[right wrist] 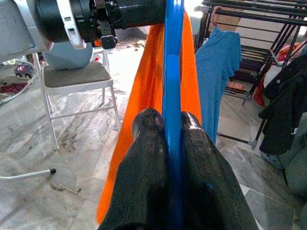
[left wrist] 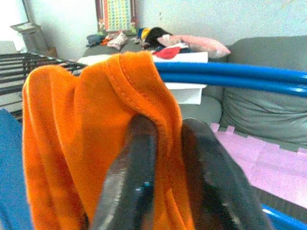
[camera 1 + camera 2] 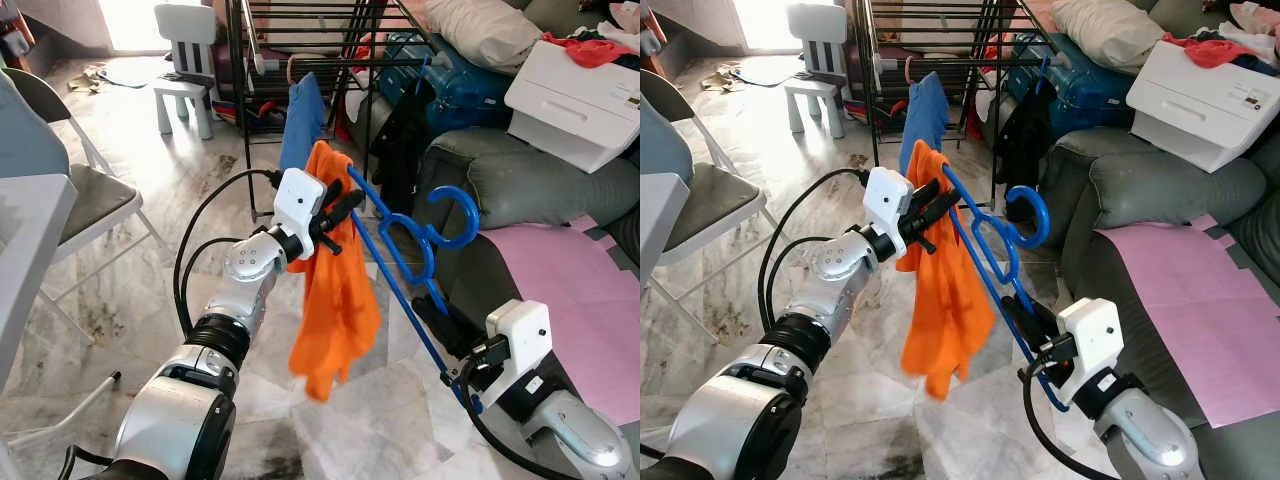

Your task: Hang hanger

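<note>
Here we hold a blue hanger [image 3: 400, 255] in mid-air in front of us, tilted, its hook [image 3: 455, 215] toward the grey sofa [image 3: 530, 180]. Our right end effector [image 1: 172, 143] is clamped on the hanger's lower end, the blue bar pinched between both black fingers. Our left end effector [image 3: 340, 212] is closed on the orange garment [image 3: 335, 290] at the hanger's upper end, and the cloth hangs down from there. Beyond stands a black drying rack [image 3: 300, 60] with a blue shirt [image 3: 300, 120] on it.

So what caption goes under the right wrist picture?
Right gripper clamps the blue hanger, orange shirt draped beside it.
</note>
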{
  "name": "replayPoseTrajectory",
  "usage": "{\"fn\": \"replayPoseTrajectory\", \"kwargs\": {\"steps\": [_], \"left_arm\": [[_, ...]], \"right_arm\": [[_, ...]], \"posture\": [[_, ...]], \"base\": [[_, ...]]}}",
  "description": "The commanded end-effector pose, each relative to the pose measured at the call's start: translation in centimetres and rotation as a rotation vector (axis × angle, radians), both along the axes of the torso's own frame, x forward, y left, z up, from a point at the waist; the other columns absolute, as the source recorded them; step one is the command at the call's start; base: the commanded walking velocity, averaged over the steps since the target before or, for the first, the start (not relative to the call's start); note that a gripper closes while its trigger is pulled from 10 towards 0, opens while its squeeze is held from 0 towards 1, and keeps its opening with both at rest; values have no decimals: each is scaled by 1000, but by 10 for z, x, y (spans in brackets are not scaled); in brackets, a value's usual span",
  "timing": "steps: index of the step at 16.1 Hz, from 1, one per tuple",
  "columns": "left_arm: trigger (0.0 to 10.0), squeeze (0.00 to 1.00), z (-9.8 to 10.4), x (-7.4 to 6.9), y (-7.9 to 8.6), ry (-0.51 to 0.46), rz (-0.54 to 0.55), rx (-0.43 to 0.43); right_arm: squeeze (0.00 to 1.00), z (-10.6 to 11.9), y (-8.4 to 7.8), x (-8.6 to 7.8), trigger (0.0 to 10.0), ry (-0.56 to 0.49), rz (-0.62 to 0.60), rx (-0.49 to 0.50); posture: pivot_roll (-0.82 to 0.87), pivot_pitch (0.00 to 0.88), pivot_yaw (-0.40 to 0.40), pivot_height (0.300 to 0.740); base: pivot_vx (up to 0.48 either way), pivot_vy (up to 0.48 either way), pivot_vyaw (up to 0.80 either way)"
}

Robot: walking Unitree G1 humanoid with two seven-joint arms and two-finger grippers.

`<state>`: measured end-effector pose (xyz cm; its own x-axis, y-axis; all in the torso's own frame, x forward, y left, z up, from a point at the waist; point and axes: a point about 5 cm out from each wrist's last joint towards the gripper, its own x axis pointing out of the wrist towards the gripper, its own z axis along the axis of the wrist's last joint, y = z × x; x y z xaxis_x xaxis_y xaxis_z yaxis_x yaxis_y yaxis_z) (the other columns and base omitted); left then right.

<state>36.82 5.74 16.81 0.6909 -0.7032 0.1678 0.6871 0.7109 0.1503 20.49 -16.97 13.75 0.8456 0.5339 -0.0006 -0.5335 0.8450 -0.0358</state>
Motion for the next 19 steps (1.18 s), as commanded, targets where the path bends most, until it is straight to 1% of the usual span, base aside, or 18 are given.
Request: {"fn": "replayPoseTrajectory", "kwargs": {"steps": [1,7,12,16,19], "left_arm": [[0,0,12,0,-5,-47,-37,-8],[0,0,14,-1,-7,-30,-77,-37],[0,0,14,0,0,-24,-83,-36],[0,0,19,4,10,-41,-62,-30],[0,0,20,3,12,-49,-74,-28]], "right_arm": [[0,6,1,2,10000,-32,15,5],[0,2,1,3,10000,-24,5,6],[0,-1,-6,1,10000,-13,-26,-3],[0,-5,-15,-2,10000,4,-51,-20],[0,-9,-17,-5,10000,21,-53,-26]], "posture": [[-29,0,-61,740],[-29,0,-54,740],[-27,0,-55,740],[-24,0,-61,740],[-21,0,-62,740]], "base": [[0,0,0],[0,0,0],[0,0,0],[0,0,0],[0,0,0]]}}
